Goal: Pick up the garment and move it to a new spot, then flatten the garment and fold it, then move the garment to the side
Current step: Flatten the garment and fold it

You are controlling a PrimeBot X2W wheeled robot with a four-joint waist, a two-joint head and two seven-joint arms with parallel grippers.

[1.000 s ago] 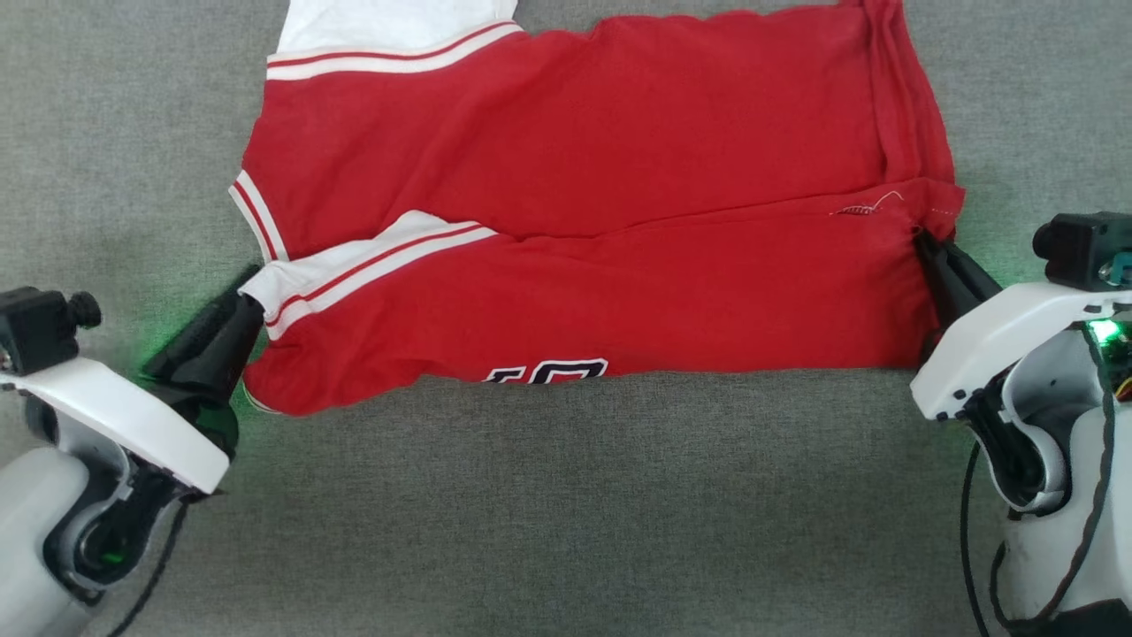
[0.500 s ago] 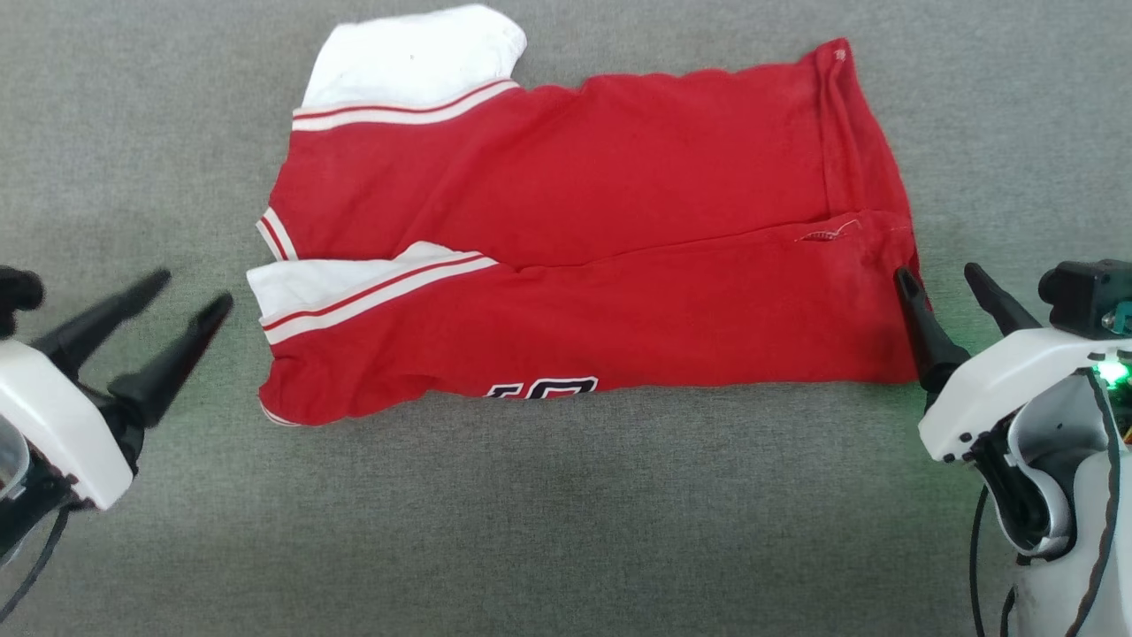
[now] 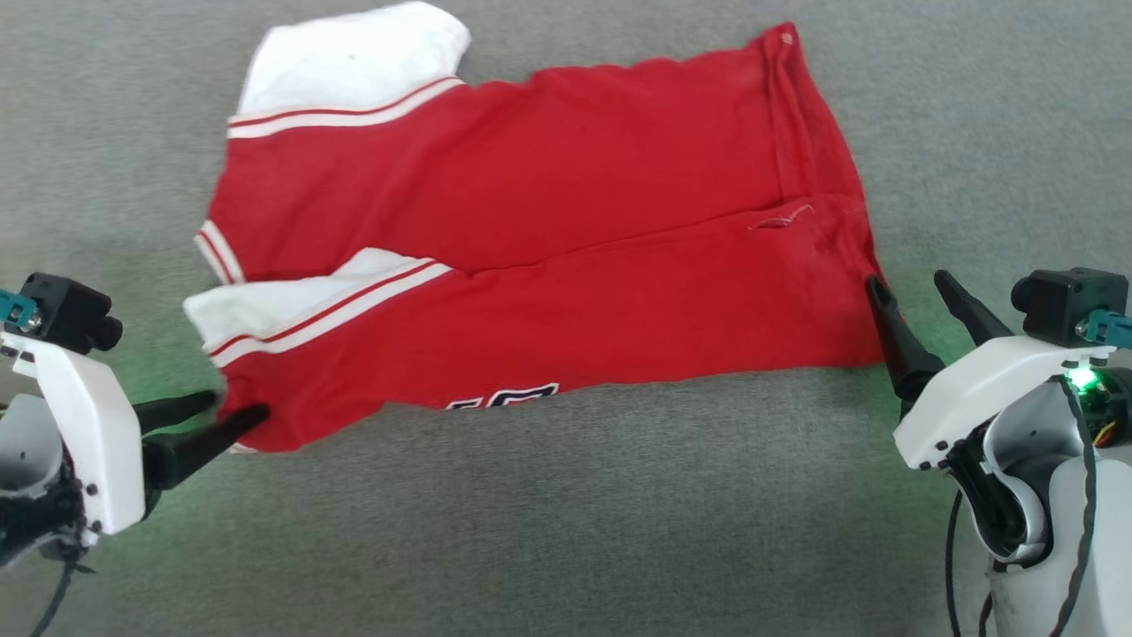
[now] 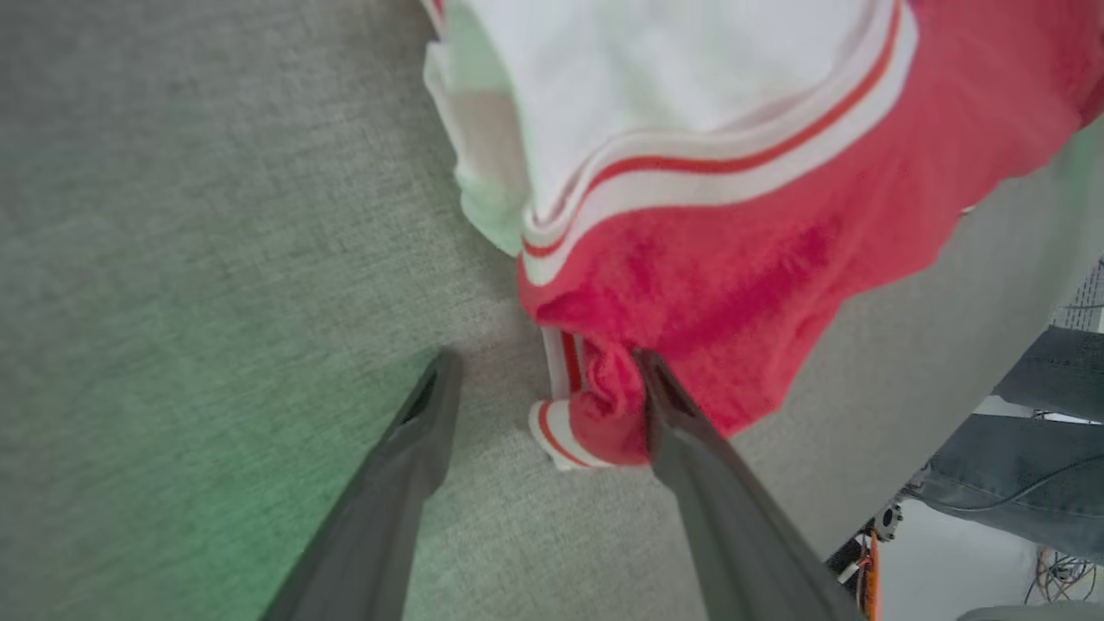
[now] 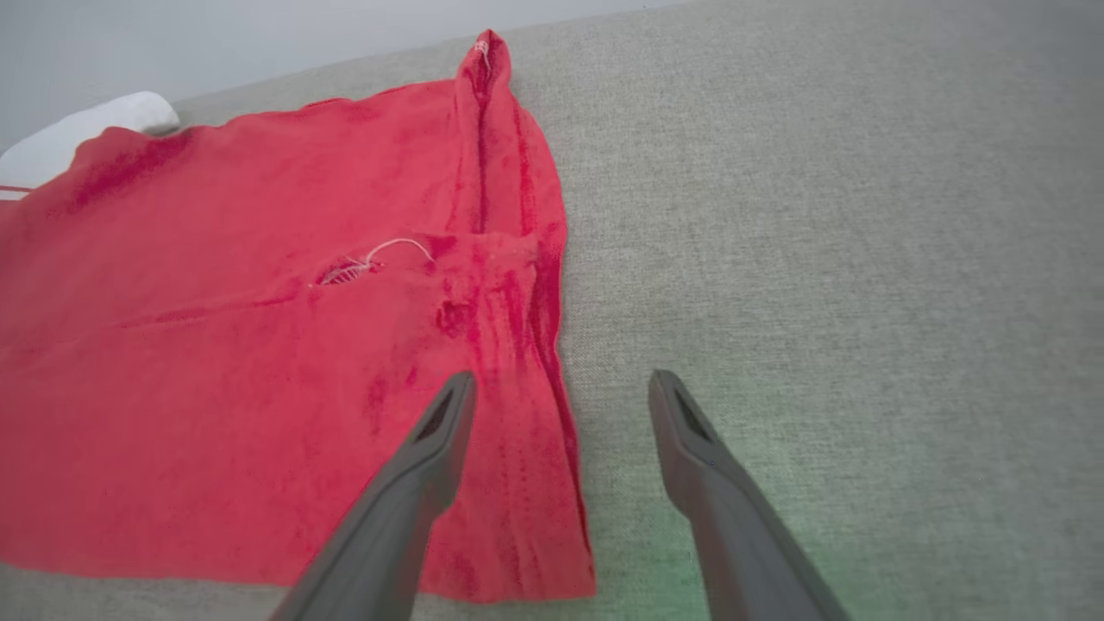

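Tool jaws stand spread on both arms — the left tool straddles the near-left corner of the red jersey T-shirt, gripping nothing. The right tool hangs released at the shirt's right edge, one finger over the fabric. Folded lengthwise, the shirt lies flat on the grey worktop between them.

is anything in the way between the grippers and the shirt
Nothing visible. The open left gripper sits right at the near-left corner of the garment, and the open right gripper is at its right hem, with one of its fingers over the fabric. Beside them is just the grey surface.
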